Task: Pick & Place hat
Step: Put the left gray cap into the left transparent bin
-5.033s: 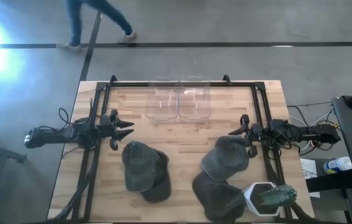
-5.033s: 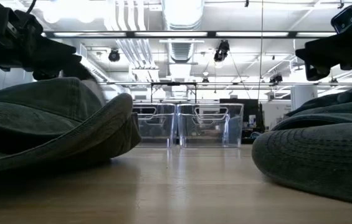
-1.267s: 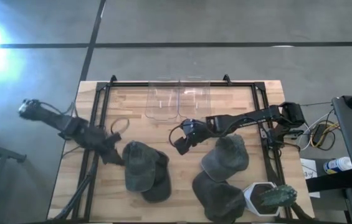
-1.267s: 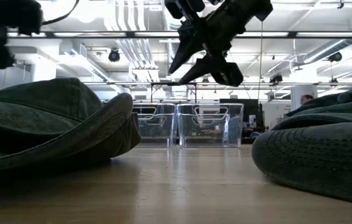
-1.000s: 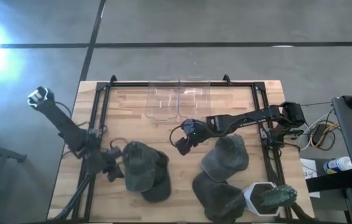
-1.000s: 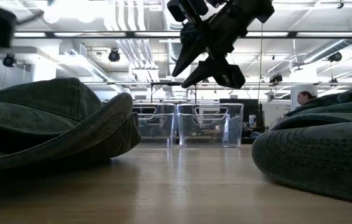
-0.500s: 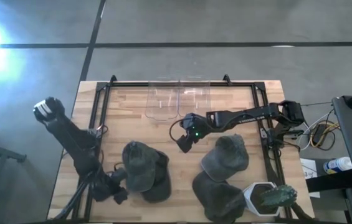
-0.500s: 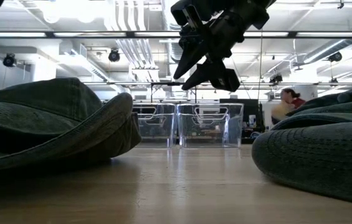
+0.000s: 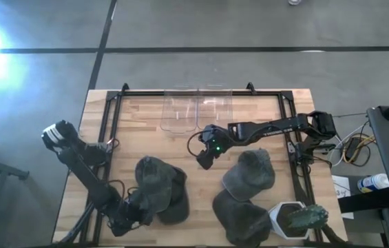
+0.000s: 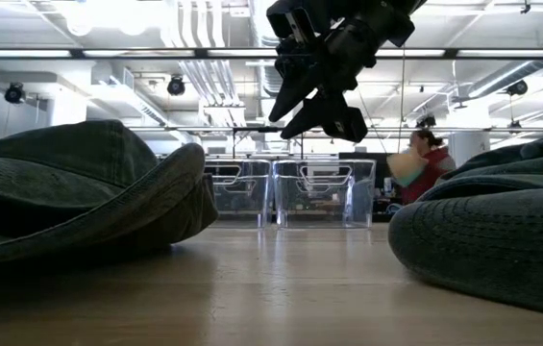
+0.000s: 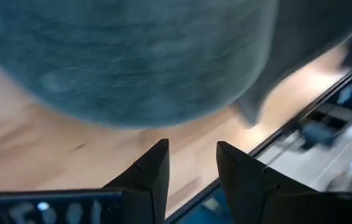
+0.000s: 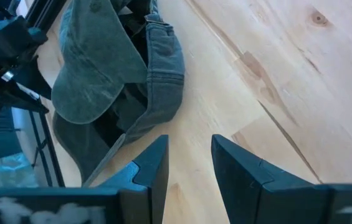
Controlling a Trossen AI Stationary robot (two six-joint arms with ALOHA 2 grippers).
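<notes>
Two dark green caps lie overlapped on the table's left half; they fill the left wrist view and show in the right wrist view. My left gripper is low at their near-left edge, open, fingertips just short of the cap's rim. My right gripper hangs open above the table's middle, touching nothing. Two more caps lie on the right half. The low view does not show my left gripper.
Two clear bins stand side by side at the far edge. A white pot with a plant sits at the near right corner. A black frame rail runs along each side. A person moves in the room behind.
My left gripper has swung toward the near edge along the left side of the left caps and now points at their near-left rim. My right gripper has moved in from the right to above the table's middle. The caps have not moved.
</notes>
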